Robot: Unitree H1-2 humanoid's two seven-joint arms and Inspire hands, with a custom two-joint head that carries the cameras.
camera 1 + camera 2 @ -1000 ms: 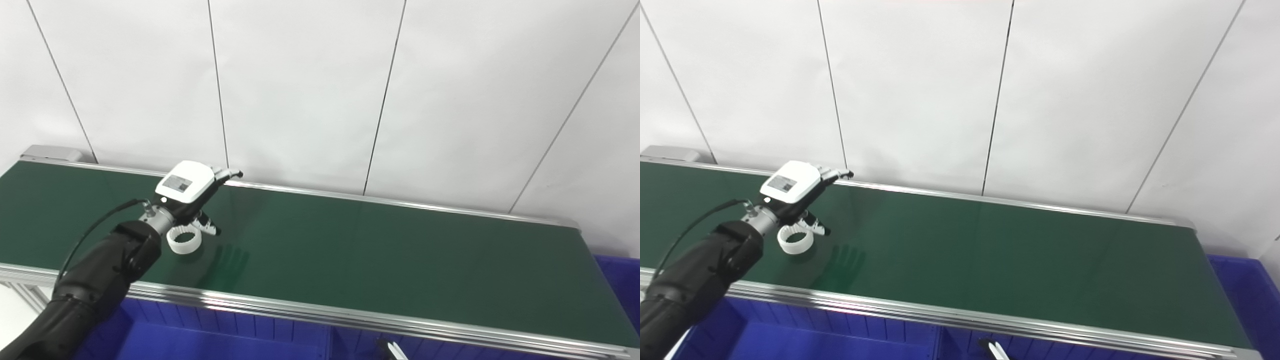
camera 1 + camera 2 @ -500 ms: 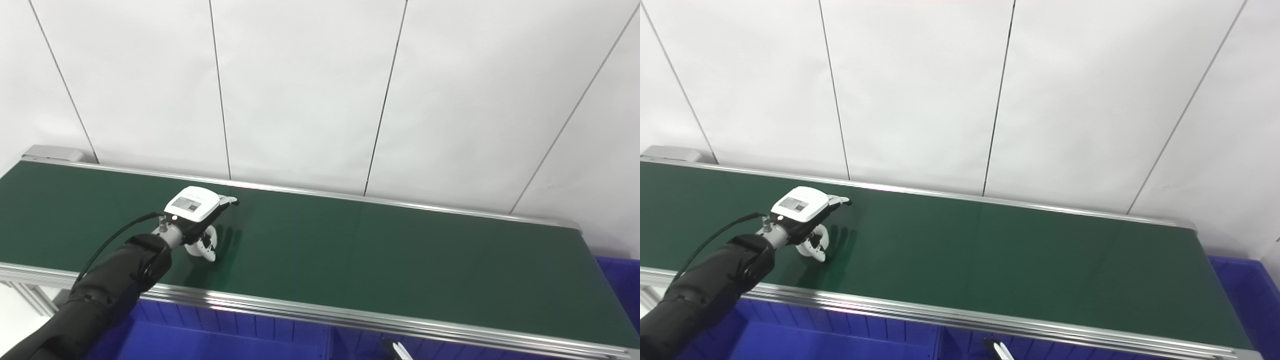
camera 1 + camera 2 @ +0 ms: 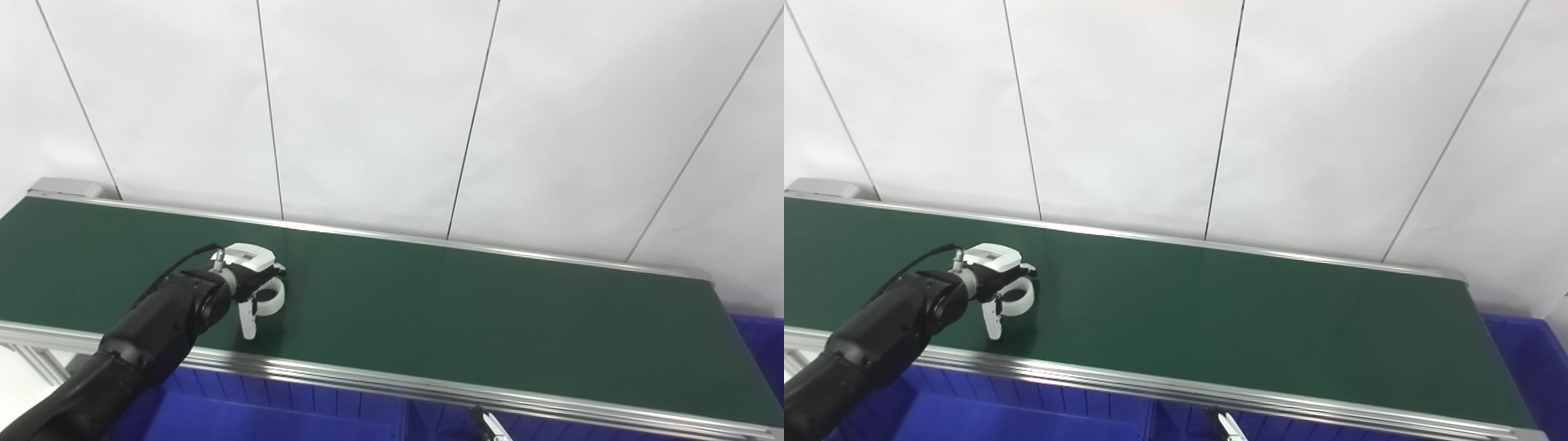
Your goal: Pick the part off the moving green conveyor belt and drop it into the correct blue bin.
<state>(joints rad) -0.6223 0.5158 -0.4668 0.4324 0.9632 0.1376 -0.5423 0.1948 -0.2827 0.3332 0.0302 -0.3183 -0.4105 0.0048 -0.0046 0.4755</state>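
Left eye view: white ring [image 3: 271,298] among left-hand fingers [image 3: 248,323].

The left hand [image 3: 251,283] covers the near side of the white ring part [image 3: 271,298]; whether its fingers close fully on the ring cannot be confirmed. Below the hand, the blue bin [image 3: 257,416] is cut off by the bottom edge. Only a fingertip sliver of the right hand [image 3: 1230,427] shows, state indeterminable.
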